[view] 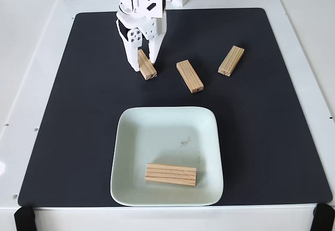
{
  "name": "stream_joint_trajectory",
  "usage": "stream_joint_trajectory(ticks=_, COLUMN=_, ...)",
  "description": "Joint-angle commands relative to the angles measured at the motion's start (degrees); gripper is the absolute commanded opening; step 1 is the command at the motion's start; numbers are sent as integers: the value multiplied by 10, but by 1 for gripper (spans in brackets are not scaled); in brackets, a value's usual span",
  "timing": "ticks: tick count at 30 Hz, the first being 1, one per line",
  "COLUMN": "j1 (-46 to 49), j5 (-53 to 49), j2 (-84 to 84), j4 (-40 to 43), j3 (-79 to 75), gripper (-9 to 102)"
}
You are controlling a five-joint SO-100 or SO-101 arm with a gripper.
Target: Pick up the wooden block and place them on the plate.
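Fixed view: my jaws straddle, now clenched, a block [146,65] above the plate [125,136]; light, rigid, grip its long sides.

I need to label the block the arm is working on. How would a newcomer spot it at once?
Start at the black mat; three wooden blocks lie in a row above the mint-green plate. Take the leftmost block. It alone sits between the white gripper's fingers; the middle block and right block lie free.
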Motion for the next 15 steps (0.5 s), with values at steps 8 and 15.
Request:
stream_joint_trajectory(ticks=8, j1=-54, j5=-22, j2=272, j4=8, j3=85, gripper=0)
stream_joint_trajectory(ticks=15, j1=-85, j5=-130, j2=501, j4=1, j3=144, gripper=0)
